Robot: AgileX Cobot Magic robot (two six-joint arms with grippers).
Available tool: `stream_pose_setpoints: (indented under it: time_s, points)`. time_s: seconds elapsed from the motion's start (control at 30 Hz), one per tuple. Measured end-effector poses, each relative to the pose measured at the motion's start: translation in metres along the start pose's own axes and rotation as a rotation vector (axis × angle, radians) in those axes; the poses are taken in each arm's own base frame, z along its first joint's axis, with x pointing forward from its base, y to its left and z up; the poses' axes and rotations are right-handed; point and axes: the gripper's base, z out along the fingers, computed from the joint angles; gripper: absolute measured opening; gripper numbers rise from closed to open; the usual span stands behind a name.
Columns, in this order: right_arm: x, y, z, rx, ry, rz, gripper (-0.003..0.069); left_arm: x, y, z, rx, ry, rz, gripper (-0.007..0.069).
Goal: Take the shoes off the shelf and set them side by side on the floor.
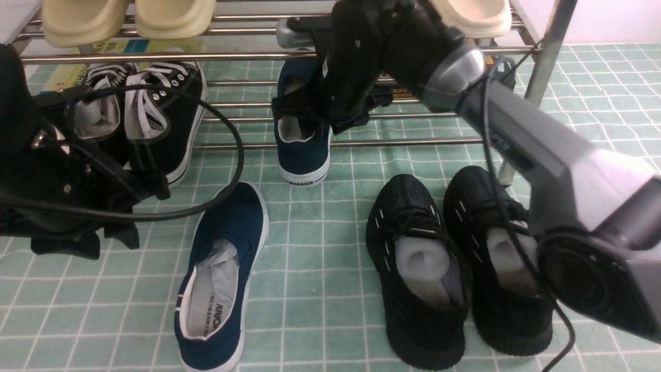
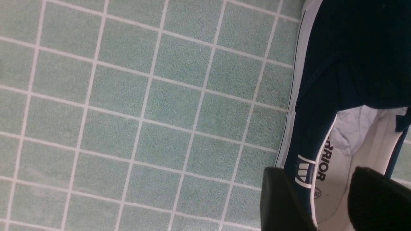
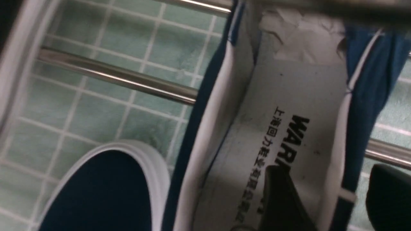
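shelf (image 1: pixel 413 141): navy shoe (image 1: pixel 304 155), paper (image 3: pixel 301 35) inside | floor (image 1: pixel 320 289): other shoe (image 1: pixel 232 227) | left claw (image 2: pixel 318 173): parted in the air | right claw (image 3: pixel 329 170): parted astride shoe wall

- Two navy slip-on shoes (image 1: pixel 227 243) (image 1: pixel 303 155)
- Two black lace-up sneakers (image 1: pixel 170 129) (image 1: pixel 103 77) with white laces
- Two all-black knit sneakers (image 1: pixel 408 320) (image 1: pixel 496 320)
- Three cream slippers (image 1: pixel 85 18) (image 1: pixel 173 15) (image 1: pixel 477 13), partly in view
- One steel shoe rack (image 1: pixel 361 142)
- One pale green floor (image 1: pixel 320 289) with a white grid
- Two robot arms (image 1: pixel 31 170) (image 1: pixel 542 150)

Right gripper (image 1: pixel 320 119) at shelf shoe (image 1: pixel 302 155); second shoe (image 1: pixel 227 258) on floor (image 1: pixel 320 294).
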Motion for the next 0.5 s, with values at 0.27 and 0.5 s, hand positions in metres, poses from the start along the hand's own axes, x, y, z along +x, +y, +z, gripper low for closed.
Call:
stream_pose_setpoints:
  time_s: [0.27,0.5]
  points:
    - [0.002,-0.001,0.0,0.035,0.021,-0.014,0.0098,-0.002,0.004,0.0,-0.041,-0.02,0.028,0.0313]
    - [-0.003,0.006,-0.048,0.01,0.02,-0.094,0.0032,-0.003,0.008,0.0,-0.088,-0.035,0.056,0.0301]
